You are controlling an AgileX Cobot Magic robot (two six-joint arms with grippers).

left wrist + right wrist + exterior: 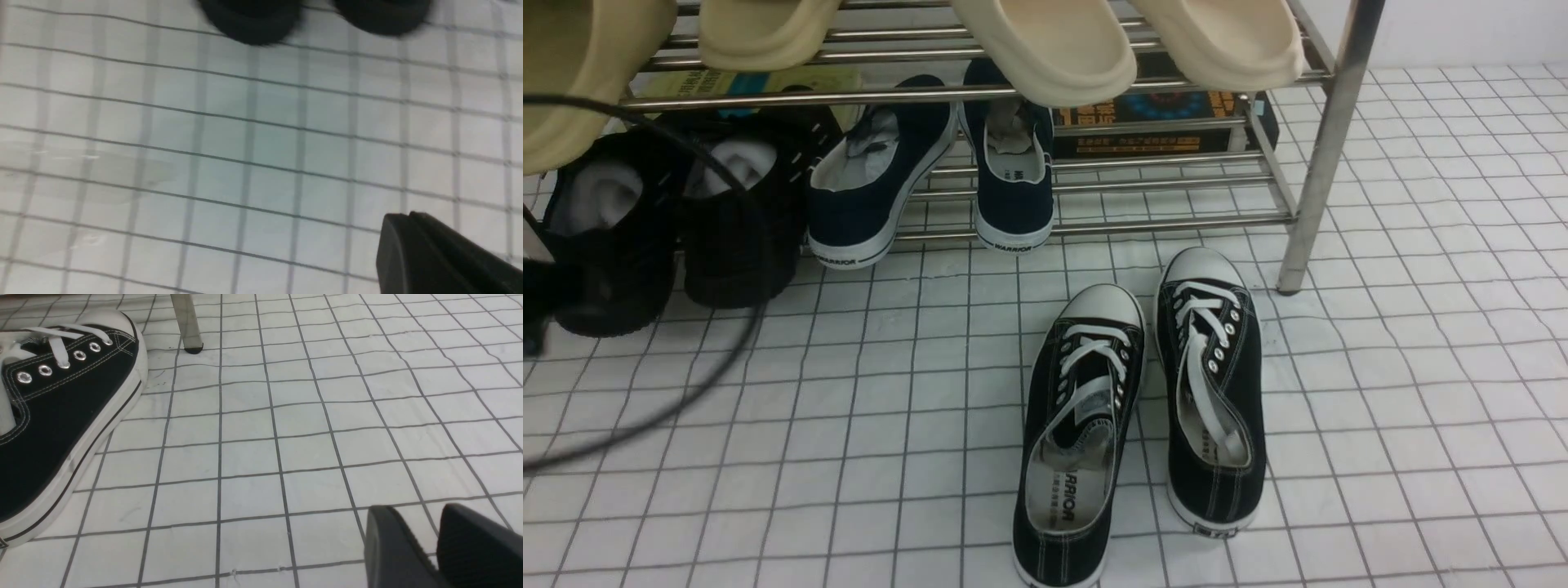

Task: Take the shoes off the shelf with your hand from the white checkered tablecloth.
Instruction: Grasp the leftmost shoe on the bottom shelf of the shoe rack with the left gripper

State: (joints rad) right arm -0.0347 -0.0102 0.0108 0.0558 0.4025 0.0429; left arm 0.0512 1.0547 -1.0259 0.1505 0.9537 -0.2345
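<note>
The shoes, two all-black knit sneakers (613, 237) (739, 220) with white stuffing, stand at the left end of the shelf (1327, 147), heels toward me. Their heels show blurred in the left wrist view (249, 20). My left gripper (408, 218) is shut with nothing in it and hovers over the white checkered tablecloth (849, 408), a short way from those heels. Of the left arm, only a dark part and its cable (727, 327) show at the front view's left edge. My right gripper (412, 510) is open and empty, low over the cloth.
A pair of black canvas sneakers (1143, 408) with white laces lies on the cloth in front of the shelf, one close to my right gripper (61, 416). Navy white-soled slip-ons (931, 171) sit on the lower tier, beige slippers (1045, 41) on the upper one. Boxes (1160, 122) stand behind.
</note>
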